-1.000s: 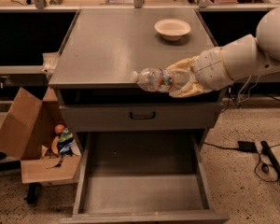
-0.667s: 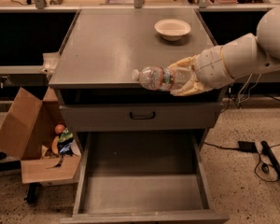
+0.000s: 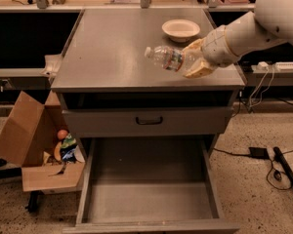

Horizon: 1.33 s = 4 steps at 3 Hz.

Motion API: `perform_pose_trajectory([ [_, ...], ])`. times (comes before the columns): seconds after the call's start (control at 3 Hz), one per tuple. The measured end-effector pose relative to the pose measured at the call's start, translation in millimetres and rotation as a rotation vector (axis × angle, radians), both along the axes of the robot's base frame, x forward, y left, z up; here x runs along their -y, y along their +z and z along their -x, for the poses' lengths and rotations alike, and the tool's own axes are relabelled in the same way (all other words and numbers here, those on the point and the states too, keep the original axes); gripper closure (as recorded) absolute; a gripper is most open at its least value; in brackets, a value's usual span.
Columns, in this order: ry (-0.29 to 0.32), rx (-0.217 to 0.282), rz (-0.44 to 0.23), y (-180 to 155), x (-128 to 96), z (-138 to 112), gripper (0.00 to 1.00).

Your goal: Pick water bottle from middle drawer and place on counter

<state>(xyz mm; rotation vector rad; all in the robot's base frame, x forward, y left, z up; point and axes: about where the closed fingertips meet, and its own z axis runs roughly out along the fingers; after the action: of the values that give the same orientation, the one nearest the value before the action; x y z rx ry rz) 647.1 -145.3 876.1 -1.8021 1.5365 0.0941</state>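
**Camera view: bottle over the counter, drawer open below**

We see the gripper point(image 3: 189, 60) at the near right part of the counter point(image 3: 112, 48), and its cream fingers point(image 3: 199, 71) are clamped on the base end of the water bottle point(image 3: 167, 58). The bottle lies nearly on its side, white cap pointing left, with the label band showing just beside the fingers. We cannot tell whether it touches the counter top or hangs just above it. The white arm point(image 3: 244, 30) reaches in from the far right. A cream bowl point(image 3: 180, 29) sits just beyond the bottle, apart from it. Down below, the middle drawer point(image 3: 146, 191) is pulled out towards us under a closed drawer front point(image 3: 149, 122). On the left floor stands an open cardboard box point(image 3: 24, 140).
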Motion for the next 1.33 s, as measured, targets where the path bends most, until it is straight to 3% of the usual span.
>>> perform_pose_trajectory([
  [0.33,-0.125,-0.068,-0.028,-1.2,17.2,-38.9,1.00],
  [0.67,-0.202,-0.122,-0.046,-5.4,27.7,-64.2,1.00],
  [1.0,-0.254,-0.178,-0.053,-14.1,34.0,-83.1,0.85],
  [1.33,-0.284,-0.220,-0.056,-21.2,38.0,-94.7,0.62],
])
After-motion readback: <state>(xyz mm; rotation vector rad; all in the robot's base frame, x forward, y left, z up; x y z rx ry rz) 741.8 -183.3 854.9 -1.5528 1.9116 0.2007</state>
